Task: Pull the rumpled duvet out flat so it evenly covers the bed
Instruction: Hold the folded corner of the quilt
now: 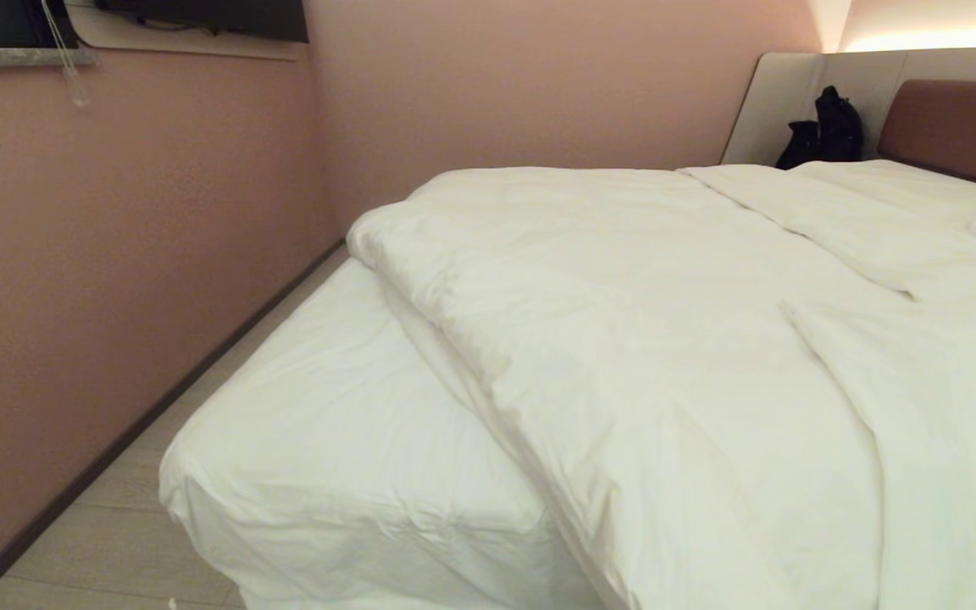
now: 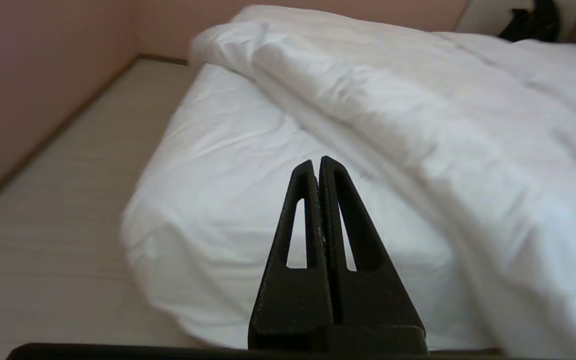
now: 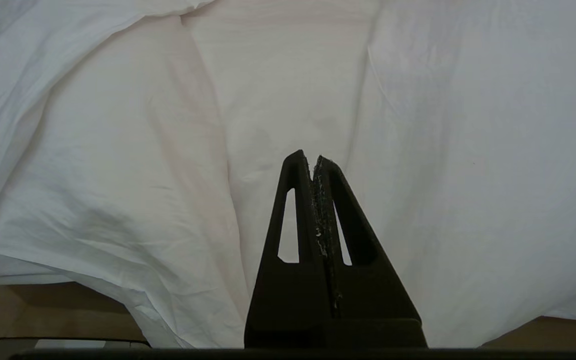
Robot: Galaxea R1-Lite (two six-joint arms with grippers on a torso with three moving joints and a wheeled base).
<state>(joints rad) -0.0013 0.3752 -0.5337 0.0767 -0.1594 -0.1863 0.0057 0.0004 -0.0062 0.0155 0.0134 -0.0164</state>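
Task judged barely begun: the thick puffy white duvet (image 1: 666, 339) is bunched diagonally across the low white-sheeted bed (image 1: 318, 440), its near left corner left bare, while the left gripper (image 2: 317, 161) and right gripper (image 3: 312, 156) are pressed together, apparently holding nothing.

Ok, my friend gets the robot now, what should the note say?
Left gripper: shut, empty, above the bare sheet at the bed's foot corner.
Right gripper: shut, empty, facing hanging white bedding.
Duvet: bunched toward the right, its edge running diagonally, leaving the wall-side foot corner uncovered.
Done: nothing grabbed.
Left: grip the duvet's edge, pull it over the bare corner, smooth it flat.
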